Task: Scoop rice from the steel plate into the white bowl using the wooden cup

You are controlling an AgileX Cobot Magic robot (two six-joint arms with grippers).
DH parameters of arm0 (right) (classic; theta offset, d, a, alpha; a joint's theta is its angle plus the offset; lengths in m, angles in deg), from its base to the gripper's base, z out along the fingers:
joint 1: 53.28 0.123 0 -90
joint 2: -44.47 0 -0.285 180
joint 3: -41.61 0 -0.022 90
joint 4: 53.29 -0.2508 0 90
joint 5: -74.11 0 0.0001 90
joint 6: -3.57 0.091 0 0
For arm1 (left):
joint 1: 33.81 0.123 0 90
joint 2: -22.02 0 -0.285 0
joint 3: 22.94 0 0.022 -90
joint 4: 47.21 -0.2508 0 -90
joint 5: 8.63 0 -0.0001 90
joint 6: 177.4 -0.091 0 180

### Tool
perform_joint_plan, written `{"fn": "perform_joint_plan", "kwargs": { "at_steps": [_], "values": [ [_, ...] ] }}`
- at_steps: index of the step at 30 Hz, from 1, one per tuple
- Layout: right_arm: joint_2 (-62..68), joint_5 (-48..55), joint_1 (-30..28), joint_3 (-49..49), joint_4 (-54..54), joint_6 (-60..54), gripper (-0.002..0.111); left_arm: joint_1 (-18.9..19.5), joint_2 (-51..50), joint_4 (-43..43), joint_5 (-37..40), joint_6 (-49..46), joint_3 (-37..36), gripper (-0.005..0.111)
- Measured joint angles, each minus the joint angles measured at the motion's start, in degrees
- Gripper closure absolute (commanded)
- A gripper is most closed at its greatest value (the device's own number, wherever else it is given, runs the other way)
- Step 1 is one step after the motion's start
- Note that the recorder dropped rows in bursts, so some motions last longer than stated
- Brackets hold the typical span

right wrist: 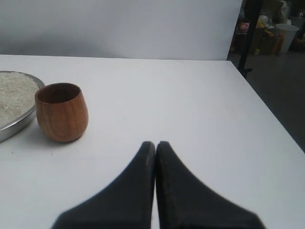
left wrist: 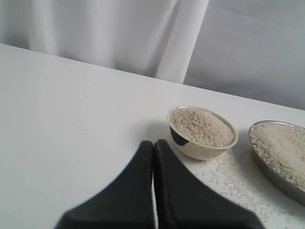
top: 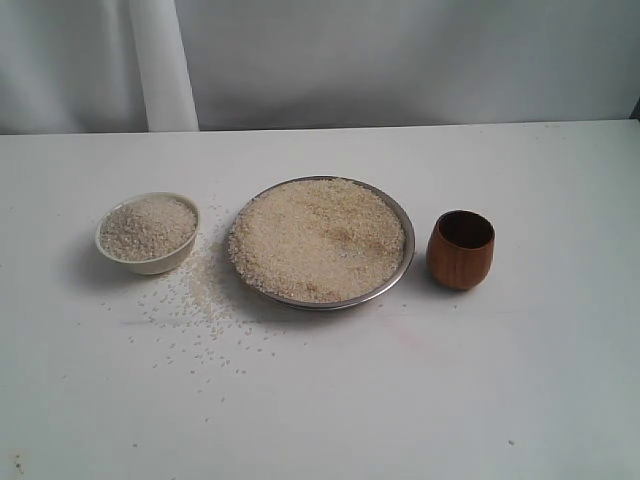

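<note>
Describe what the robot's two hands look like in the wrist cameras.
The left hand has two matte black fingers, broad at the base and tapering in a smooth curve to narrow rounded tips. The right hand looks the same: plain black, with the same flared wedge shape. No cables, markings or labels show on either, and nothing behind the fingers is in view.

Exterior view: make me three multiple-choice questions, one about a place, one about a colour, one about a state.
1. Where is the cup? A. right of the plate B. left of it C. on it
2. What colour is the cup? A. white B. silver C. reddish-brown
3. The bowl is: A. empty B. full of rice C. tipped over
Answers: 1 A, it stands just past the plate's right rim; 2 C, polished wood; 3 B, grains reach its rim.
</note>
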Motion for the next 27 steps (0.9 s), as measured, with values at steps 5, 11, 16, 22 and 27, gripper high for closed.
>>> {"fn": "perform_joint_plan", "kwargs": {
  "at_steps": [5, 11, 16, 22, 27],
  "values": [
    [0.0, 0.2, 0.0, 0.0, -0.4, 0.0, 0.108, 0.0, 0.0, 0.0, 0.0, 0.0, 0.0, 0.107],
    [0.0, 0.2, 0.0, 0.0, -0.5, 0.0, 0.108, 0.0, 0.0, 0.0, 0.0, 0.0, 0.0, 0.107],
    [0.0, 0.2, 0.0, 0.0, -0.6, 0.0, 0.108, 0.0, 0.0, 0.0, 0.0, 0.0, 0.0, 0.107],
    [0.0, 0.2, 0.0, 0.0, -0.6, 0.0, 0.108, 0.0, 0.0, 0.0, 0.0, 0.0, 0.0, 0.107],
    [0.0, 0.2, 0.0, 0.0, -0.6, 0.0, 0.108, 0.0, 0.0, 0.0, 0.0, 0.0, 0.0, 0.107]
  ]
}}
